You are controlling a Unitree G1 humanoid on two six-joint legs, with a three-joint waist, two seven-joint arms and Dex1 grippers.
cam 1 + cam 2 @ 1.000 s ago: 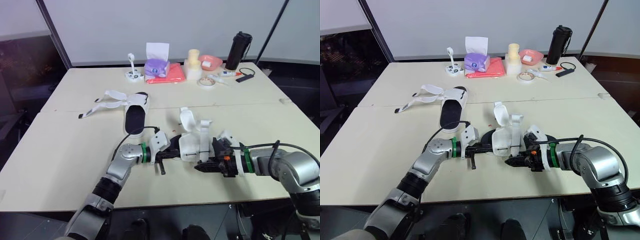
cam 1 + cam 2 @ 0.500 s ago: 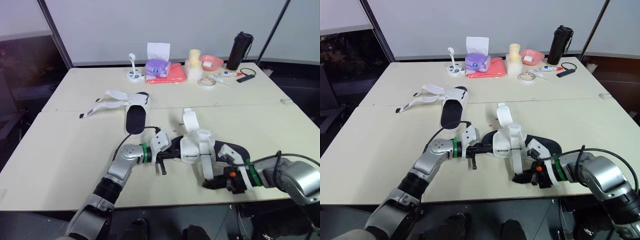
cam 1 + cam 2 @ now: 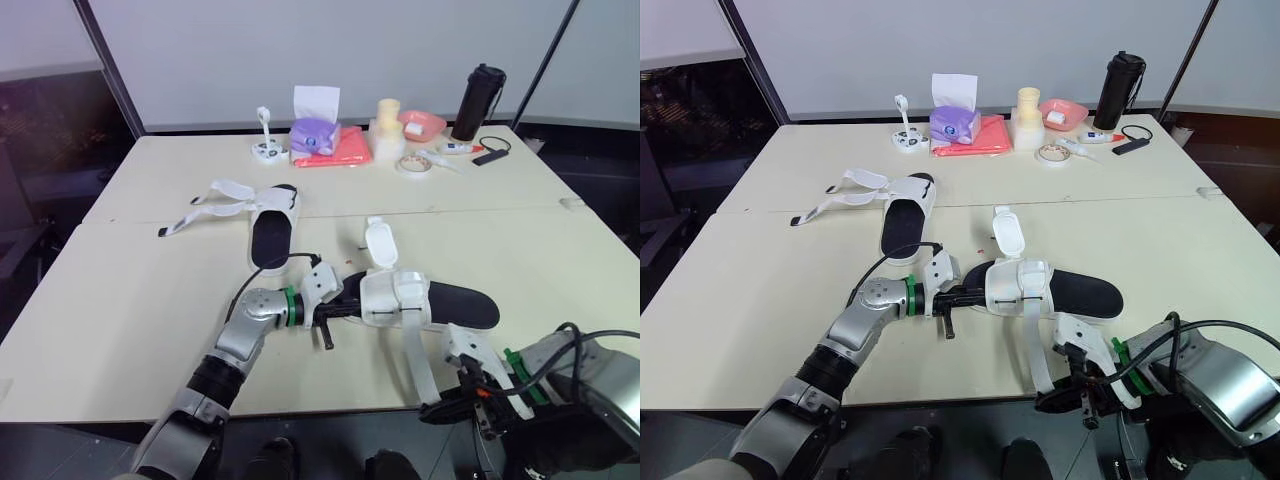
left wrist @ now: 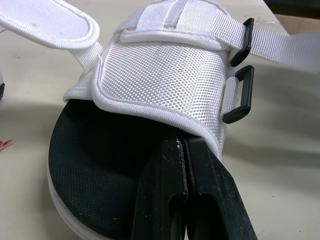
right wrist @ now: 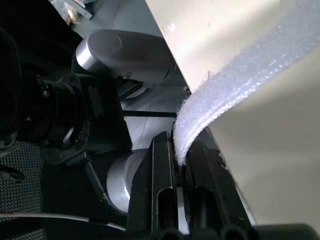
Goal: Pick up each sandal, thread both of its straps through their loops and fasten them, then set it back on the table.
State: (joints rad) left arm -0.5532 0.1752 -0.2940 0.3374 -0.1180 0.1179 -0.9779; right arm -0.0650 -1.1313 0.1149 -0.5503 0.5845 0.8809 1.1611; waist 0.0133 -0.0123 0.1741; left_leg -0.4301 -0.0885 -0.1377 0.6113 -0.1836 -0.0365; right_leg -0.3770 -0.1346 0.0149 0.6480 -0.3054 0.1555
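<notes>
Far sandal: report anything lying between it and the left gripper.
Nothing visible does. Bare tabletop separates the far sandal from the left gripper, which is shut on the toe of the near sandal. The right gripper grips that sandal's strap past the table edge.

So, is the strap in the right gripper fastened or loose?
Loose: the strap runs from the sandal past the table edge into the right gripper's shut jaws.

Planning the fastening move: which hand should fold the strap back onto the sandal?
Right. The right hand pinches the strap end, past the table edge; the left hand is shut on the sandal, anchoring it.
</notes>
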